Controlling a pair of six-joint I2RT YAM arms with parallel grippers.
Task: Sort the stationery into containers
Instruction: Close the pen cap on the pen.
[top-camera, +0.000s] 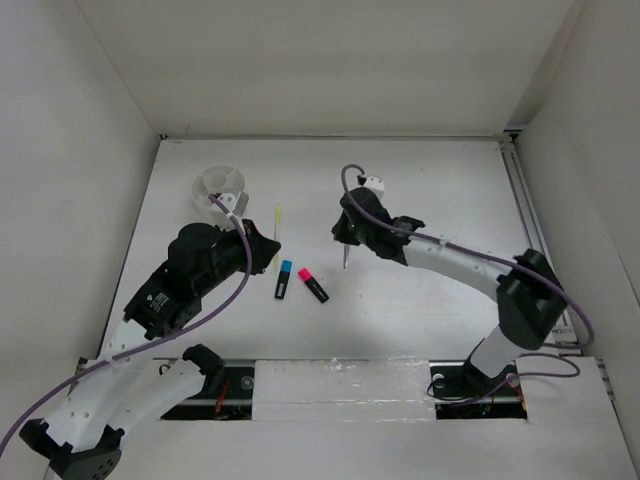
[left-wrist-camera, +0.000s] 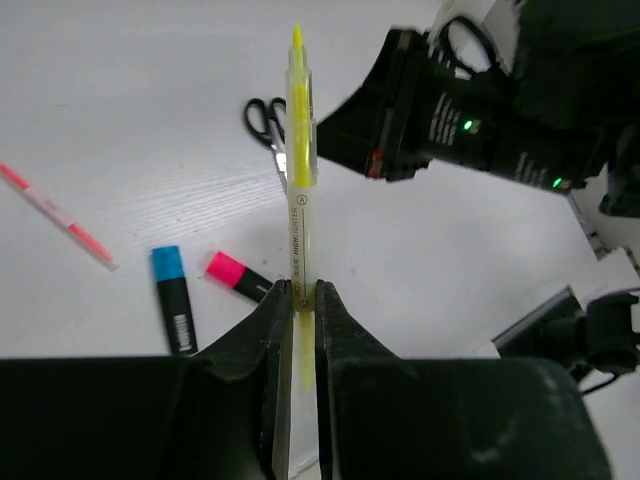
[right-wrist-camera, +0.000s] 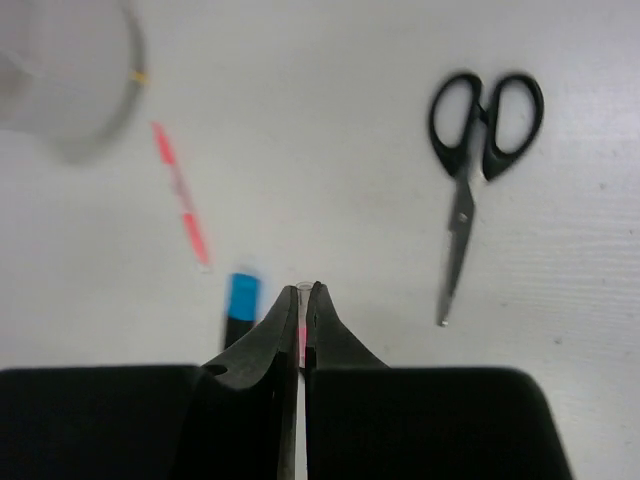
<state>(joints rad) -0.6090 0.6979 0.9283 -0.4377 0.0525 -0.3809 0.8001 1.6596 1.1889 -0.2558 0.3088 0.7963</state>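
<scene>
Overhead view of a white counter (top-camera: 430, 180) with two robot arms reaching away from its near edge. The left arm (top-camera: 190, 270) bends forward and to the right. The left fingers (left-wrist-camera: 303, 290) are clamped on the lower part of a thin yellow pen (left-wrist-camera: 300, 170), which sticks straight out beyond the fingertips and is lifted off the counter. A round white bowl (top-camera: 205, 185) sits just to the left of these fingers, a little farther back.

Below and right of the left fingers lie two stubby black highlighters side by side, one with a blue cap (left-wrist-camera: 172, 295) and one with a pink cap (left-wrist-camera: 238, 275). A thin pink pen (left-wrist-camera: 55, 215) lies farther left.

The right arm (top-camera: 450, 262) stretches from the right side toward the middle, wrist tipped downward. The right fingers (right-wrist-camera: 302, 292) are pressed together well above the counter. A sliver of pink shows in the slit between them, and it is unclear whether they hold anything. Black-handled scissors (right-wrist-camera: 470, 180) lie flat to the right of these fingers, blades pointing toward the camera. The blue-capped highlighter is just to their left.
</scene>
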